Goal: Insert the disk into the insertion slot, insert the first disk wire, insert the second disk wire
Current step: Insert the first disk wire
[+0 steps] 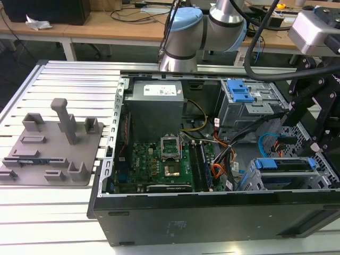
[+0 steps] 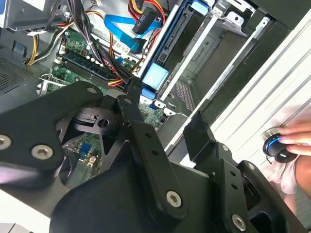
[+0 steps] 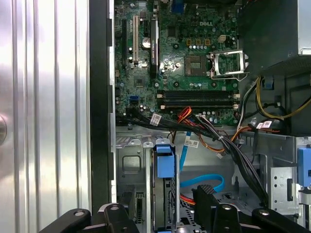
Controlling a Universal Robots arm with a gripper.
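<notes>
The disk sits in the insertion slot at the case's front corner, its blue carrier tab showing in both wrist views. My gripper hovers above it, open, with one finger on each side of the disk's edge and nothing held. In the exterior view the gripper hangs over the case's right end. The first disk wire, red and orange with a black plug, lies loose beside the disk. The second disk wire curves nearby, plug free.
A taller grey cage with a blue clip stands behind the slot. The motherboard and power supply fill the case's left part. A grey fixture plate lies at the exterior view's left. A person's hand rests on a device outside the case.
</notes>
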